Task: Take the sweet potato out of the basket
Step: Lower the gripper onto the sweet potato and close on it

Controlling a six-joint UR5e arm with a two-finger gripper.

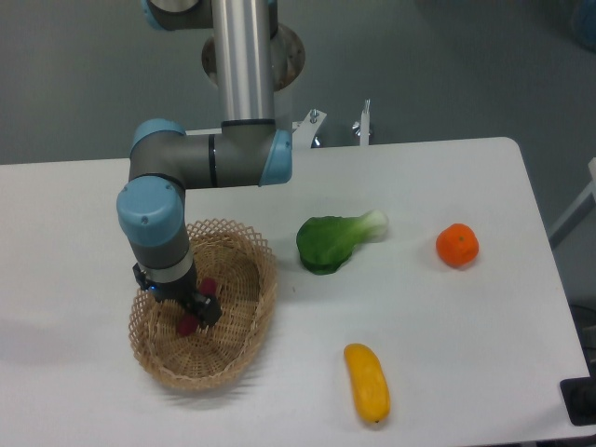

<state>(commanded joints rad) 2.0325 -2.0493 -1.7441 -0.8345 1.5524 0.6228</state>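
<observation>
Tool down in the tan wicker basket (244, 321).
The tool (184, 305) straddles the small magenta sweet potato (190, 324), positioned to grip; it is wide open.

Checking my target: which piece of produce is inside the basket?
The sweet potato, reddish-purple, lies in the basket under the gripper; the others sit on the table.
</observation>
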